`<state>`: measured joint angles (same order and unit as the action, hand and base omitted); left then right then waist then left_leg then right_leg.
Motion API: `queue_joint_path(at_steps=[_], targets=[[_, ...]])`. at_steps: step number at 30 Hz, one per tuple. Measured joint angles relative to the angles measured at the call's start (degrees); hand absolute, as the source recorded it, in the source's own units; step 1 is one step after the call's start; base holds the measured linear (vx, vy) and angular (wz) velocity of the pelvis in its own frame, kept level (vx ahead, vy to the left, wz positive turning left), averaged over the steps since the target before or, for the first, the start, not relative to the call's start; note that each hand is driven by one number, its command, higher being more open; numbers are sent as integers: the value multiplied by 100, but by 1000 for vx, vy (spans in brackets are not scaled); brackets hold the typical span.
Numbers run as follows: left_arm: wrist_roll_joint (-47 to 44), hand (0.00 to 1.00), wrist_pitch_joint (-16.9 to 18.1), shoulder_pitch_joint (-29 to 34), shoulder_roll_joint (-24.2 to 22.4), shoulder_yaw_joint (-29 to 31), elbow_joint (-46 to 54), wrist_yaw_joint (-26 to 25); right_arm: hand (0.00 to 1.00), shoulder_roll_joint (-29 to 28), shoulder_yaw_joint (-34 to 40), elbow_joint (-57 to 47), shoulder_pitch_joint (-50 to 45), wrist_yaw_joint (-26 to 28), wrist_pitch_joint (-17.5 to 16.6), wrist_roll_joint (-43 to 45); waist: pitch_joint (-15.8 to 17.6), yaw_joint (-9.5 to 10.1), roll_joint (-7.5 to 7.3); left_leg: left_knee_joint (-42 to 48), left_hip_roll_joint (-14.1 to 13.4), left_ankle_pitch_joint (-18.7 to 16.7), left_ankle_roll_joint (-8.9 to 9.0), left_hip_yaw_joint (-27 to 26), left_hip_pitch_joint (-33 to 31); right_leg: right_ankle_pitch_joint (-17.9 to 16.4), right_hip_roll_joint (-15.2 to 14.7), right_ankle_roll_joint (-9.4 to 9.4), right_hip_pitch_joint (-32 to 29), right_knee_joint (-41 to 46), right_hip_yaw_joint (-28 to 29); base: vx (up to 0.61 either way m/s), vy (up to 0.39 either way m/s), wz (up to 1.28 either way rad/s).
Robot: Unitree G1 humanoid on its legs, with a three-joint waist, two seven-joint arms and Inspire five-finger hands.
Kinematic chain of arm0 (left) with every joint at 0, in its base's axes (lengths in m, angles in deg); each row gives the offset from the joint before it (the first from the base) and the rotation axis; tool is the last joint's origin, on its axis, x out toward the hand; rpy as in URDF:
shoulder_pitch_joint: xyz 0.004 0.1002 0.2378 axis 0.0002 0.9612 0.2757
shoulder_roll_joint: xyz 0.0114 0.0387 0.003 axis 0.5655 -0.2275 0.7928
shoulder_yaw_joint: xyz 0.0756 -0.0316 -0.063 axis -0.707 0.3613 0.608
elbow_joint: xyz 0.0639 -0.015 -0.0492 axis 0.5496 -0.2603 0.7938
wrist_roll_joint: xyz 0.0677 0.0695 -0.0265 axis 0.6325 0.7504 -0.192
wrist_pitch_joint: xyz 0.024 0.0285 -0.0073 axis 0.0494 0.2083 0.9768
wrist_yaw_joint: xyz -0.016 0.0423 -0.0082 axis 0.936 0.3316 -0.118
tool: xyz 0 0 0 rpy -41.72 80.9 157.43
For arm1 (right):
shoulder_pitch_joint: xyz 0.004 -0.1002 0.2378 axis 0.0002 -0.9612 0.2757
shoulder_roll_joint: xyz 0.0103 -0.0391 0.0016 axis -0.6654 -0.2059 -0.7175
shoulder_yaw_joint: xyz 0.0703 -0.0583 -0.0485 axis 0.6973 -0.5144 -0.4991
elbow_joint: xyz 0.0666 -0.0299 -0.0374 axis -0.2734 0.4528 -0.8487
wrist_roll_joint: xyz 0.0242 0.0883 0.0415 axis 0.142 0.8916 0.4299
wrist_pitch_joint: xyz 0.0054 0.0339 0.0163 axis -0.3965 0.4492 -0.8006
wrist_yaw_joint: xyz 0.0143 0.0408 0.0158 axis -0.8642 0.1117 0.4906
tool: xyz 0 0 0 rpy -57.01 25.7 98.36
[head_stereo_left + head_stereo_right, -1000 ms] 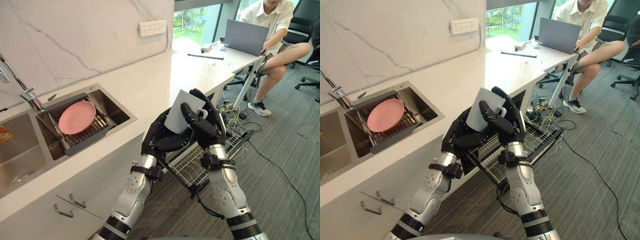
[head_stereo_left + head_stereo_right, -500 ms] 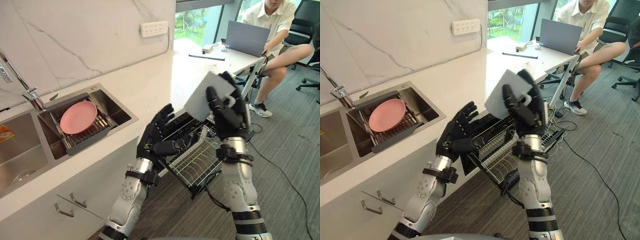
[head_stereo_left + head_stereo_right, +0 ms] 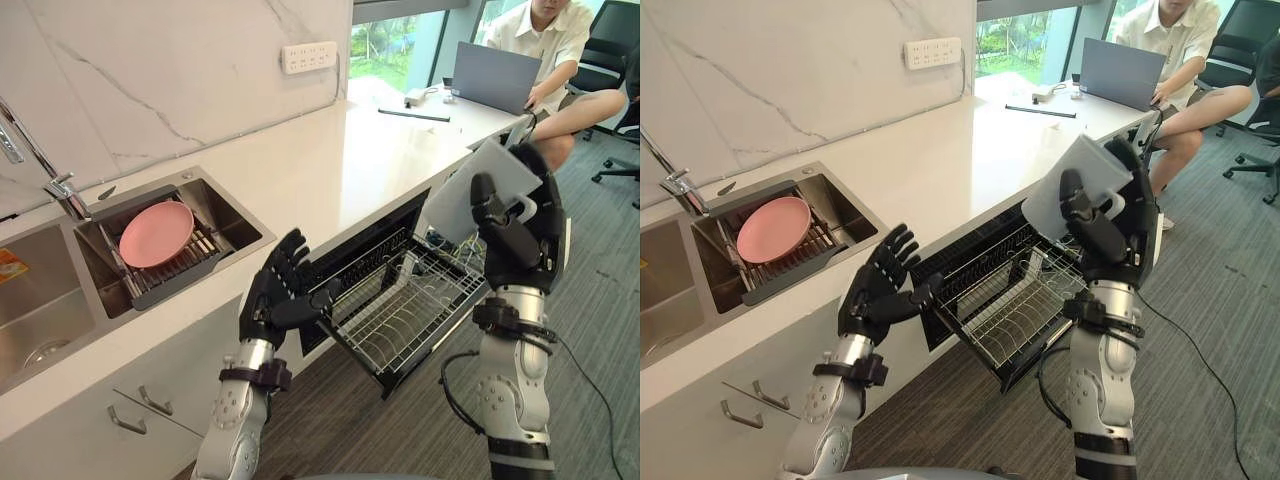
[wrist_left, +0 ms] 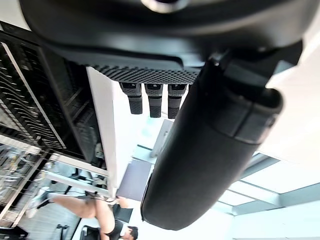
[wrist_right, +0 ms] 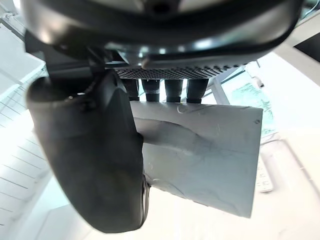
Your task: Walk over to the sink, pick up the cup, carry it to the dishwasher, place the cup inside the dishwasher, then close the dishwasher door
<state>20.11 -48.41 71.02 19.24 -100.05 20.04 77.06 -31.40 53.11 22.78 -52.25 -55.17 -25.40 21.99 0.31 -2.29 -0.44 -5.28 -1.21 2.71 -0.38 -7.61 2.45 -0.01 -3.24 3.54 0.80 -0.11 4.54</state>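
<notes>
**Item:** 1 cup (image 3: pixel 455 200), held in the right hand (image 3: pixel 515 245).

**Handling (judged):**
- Stiff and probably ceramic, so it chips or breaks if dropped on wire.
- Light enough for 1 hand.
- The smooth wall looks slippery against hard fingers.
- Best hold is round the body, with the thumb set by the handle as a stop. It needs a firm hold and a low release into the rack.

**Appearance:** Pale grey-white and straight-sided, with 1 loop handle on the side. It has no visible contents and is tilted well off upright.

**Location:** In the air to the right of the surface (image 3: pixel 330 170), above the far right end of the pulled-out rack (image 3: pixel 400 310) and not touching it. The dishwasher (image 3: pixel 365 255) stands open under the surface.

**Right hand:** The fingers are curled round the cup's body, with the thumb across its near side.

**Left hand (image 3: pixel 272 300):** The fingers are spread and straight and hold nothing. It is near the surface's front edge, left of the rack.

**Also present:** A sink (image 3: pixel 235 215) at far left with 1 pink plate (image 3: pixel 155 233).
</notes>
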Motion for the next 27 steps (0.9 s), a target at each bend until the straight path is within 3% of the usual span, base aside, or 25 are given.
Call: queue_joint_path(at_steps=[6,14,18,27], targets=[[125,90,-112,551,111,340,-1152,337,30,156,95,649,-618,214,127,-1129,63,-6,-67,0,-6,-38,30,12,-113,-15,-19,13,-104,-6,-7,-1,-1,1],[813,90,-135,577,364,624,-2690,291,30,353,72,2071,-614,83,314,-2217,211,31,-26,27,52,5,11,280,-330,-69,-88,22,-190,9,-309,7,-11,19],[835,90,-138,454,377,856,-2878,132,30,547,-30,2481,-195,-106,326,-2412,552,106,8,43,80,61,-12,389,-463,-73,-113,29,-282,51,-415,-10,-3,17],[953,90,-60,-633,398,1200,-3488,-527,30,1348,-356,3382,1716,-518,386,-2728,1679,311,186,798,122,59,-14,687,-1587,-78,-162,19,-1131,536,-689,-76,5,18]])
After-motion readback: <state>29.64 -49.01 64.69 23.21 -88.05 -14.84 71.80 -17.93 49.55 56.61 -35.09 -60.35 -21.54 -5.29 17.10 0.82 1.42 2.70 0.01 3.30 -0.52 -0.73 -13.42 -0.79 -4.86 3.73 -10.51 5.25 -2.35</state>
